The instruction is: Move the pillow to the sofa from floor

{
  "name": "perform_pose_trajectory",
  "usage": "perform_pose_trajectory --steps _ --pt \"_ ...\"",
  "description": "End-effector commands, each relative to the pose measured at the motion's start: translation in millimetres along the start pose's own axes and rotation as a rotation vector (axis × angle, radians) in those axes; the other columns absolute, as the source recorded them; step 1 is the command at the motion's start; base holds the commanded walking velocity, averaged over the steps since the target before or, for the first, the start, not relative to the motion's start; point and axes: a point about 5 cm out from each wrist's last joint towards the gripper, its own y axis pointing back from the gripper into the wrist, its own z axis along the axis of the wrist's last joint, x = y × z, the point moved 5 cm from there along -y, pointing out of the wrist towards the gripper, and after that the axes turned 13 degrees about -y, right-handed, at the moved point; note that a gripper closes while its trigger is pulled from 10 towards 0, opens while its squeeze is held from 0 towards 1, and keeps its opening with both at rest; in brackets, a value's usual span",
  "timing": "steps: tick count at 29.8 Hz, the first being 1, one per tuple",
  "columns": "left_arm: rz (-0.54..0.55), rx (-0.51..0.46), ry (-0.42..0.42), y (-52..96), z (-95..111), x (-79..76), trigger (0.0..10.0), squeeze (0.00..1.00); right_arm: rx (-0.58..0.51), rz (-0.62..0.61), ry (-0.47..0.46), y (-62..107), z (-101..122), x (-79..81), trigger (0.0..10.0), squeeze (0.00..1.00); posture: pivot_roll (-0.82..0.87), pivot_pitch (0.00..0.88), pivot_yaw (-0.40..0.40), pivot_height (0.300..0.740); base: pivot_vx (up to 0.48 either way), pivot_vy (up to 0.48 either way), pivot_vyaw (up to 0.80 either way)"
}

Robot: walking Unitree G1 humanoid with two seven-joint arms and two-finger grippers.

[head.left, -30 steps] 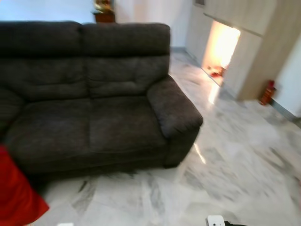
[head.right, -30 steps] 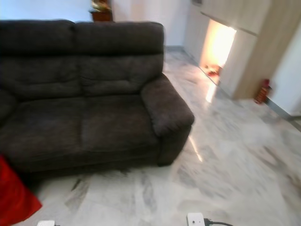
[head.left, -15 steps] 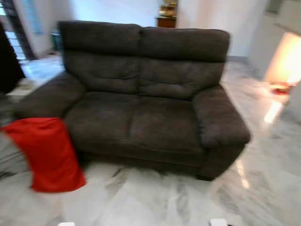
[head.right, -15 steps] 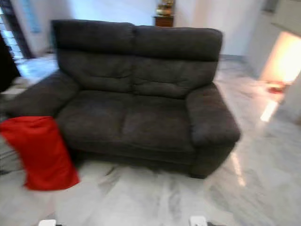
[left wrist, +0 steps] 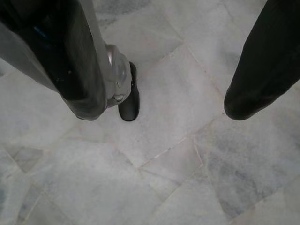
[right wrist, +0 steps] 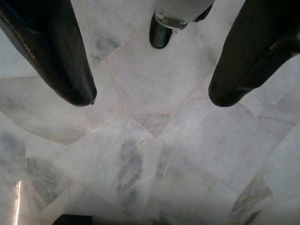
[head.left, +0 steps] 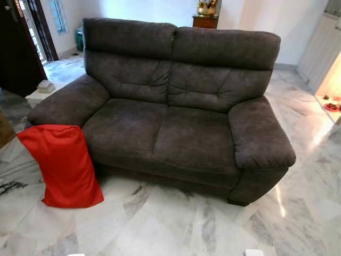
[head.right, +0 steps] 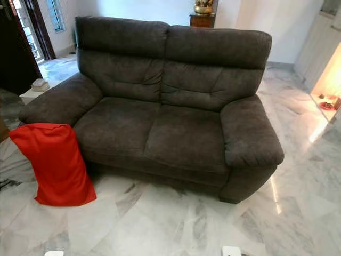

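1. Marble-tiled floor (head.left: 176, 224), white with grey veining, runs across a living room; it is glossy, with a bright reflection streak on the robot's right.
2. Dark grey fabric two-seat sofa (head.left: 176, 106) stands in the middle of the head views, with two back cushions, two seat cushions and padded armrests.
3. Red rectangular fabric pillow (head.left: 63, 164) stands upright on the floor, leaning against the sofa's front corner below the armrest on the robot's left. Its top edge touches the armrest front, its bottom edge rests on the tiles. It is not on the seat.
4. Small wooden cabinet (head.left: 205, 21) with a gold ornament (head.left: 206, 7) on top stands behind the sofa back, against the white wall.
5. Dark doorway (head.left: 18, 48) sits at far left; a small white block (head.left: 38, 95) with a pale object on it stands just beside the left armrest.
6. Left pincer (left wrist: 164, 105): the two black fingers are spread wide apart, holding nothing, pointing down at bare tiles; one of the robot's black feet (left wrist: 129, 98) shows below.
7. Right pincer (right wrist: 152, 96): fingers also wide apart, nothing between them, hanging over the tiles, with another black foot (right wrist: 161, 33) near.
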Motion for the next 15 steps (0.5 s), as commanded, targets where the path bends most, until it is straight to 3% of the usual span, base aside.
perform_pose_trajectory --steps 1,15 --pt "0.008 0.020 0.008 0.9 -4.8 2.6 10.0 0.00 0.000 0.014 -0.012 -1.6 1.2 7.2 10.0 0.00 -0.03 0.003 -0.030 0.740 0.000 0.382 0.00" --pt "0.003 0.024 0.003 1.1 -6.1 2.3 10.0 0.00 0.000 0.018 -0.020 -1.4 0.5 7.7 10.0 0.00 -0.03 0.004 -0.026 0.740 0.000 0.381 0.00"
